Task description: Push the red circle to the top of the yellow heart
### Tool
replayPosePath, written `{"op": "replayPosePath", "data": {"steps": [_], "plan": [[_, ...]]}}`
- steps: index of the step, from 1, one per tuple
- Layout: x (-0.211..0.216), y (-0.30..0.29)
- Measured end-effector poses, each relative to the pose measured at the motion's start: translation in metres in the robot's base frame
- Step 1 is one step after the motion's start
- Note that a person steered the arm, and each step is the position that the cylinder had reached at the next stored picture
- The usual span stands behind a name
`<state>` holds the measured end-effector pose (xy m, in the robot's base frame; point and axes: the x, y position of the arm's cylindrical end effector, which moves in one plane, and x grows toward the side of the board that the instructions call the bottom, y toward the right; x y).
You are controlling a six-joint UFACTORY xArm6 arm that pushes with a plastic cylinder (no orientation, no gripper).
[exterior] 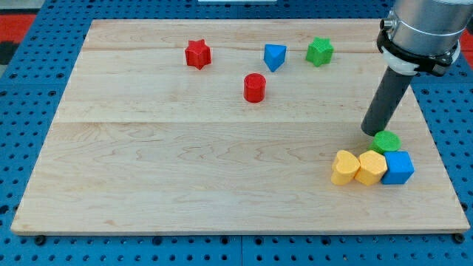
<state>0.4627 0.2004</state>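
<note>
top edge: red star [197,54], blue block [274,56], green star [320,51] in a row, left to right
below that row: red circle [254,87], apart
bottom-right corner: yellow heart [344,167], yellow hexagon [370,168], blue cube [397,168] touching in line; green circle [386,141] just behind
my tip [371,131]: at green circle's left edge

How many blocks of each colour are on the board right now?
Red: 2, star and circle
Blue: 2, one at the top, cube
Green: 2, star, circle by my tip
Yellow: 2, heart, hexagon
Total: 8
</note>
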Motion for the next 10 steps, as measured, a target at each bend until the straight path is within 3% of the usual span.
{"op": "replayPosePath", "data": {"steps": [2,4,6,8,9,10], "plan": [[-0.078,-0.058],[-0.129,-0.191],[-0.104,-0.211],[-0.039,-0.162],[-0.027,-0.135],[-0.048,-0.16]]}}
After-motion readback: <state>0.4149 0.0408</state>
